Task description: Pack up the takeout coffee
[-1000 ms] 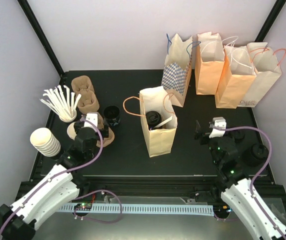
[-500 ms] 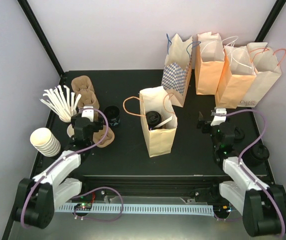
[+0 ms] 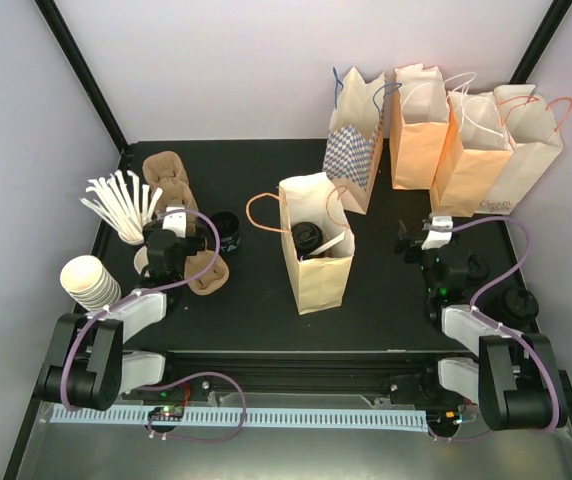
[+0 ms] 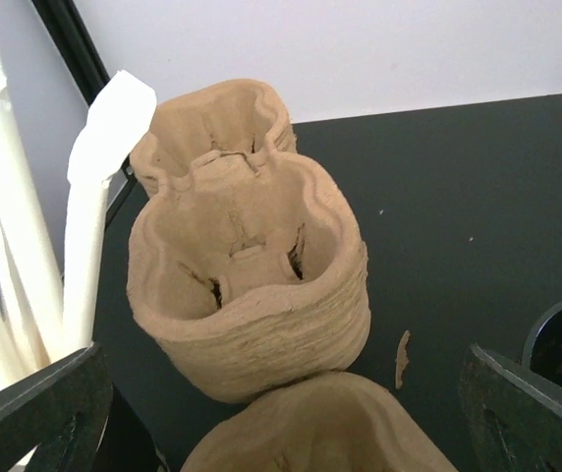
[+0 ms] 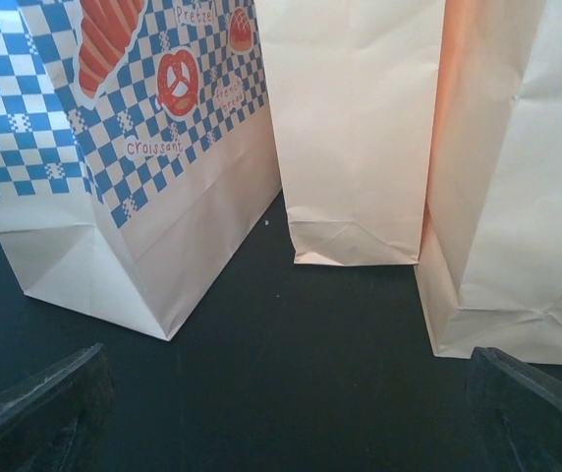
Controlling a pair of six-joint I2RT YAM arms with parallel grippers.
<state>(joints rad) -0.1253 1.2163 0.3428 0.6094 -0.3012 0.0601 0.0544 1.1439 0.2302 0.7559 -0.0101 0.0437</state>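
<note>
Black table [image 3: 256, 180] spanned the middle of the frame, open paper bag [image 3: 318, 270] stood at its centre, blue checked bag [image 3: 354, 150] and three tan bags [image 3: 466, 160] at upper right, black cup [image 3: 224, 230] left of centre, pulp cup carriers [image 3: 171, 190], white wrapped sticks [image 3: 121, 205] and stacked cream cups [image 3: 91, 283] at left.

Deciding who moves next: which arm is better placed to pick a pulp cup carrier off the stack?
Left: the left gripper, open, faces the pulp carrier stack directly; the right gripper faces paper bags instead.
</note>
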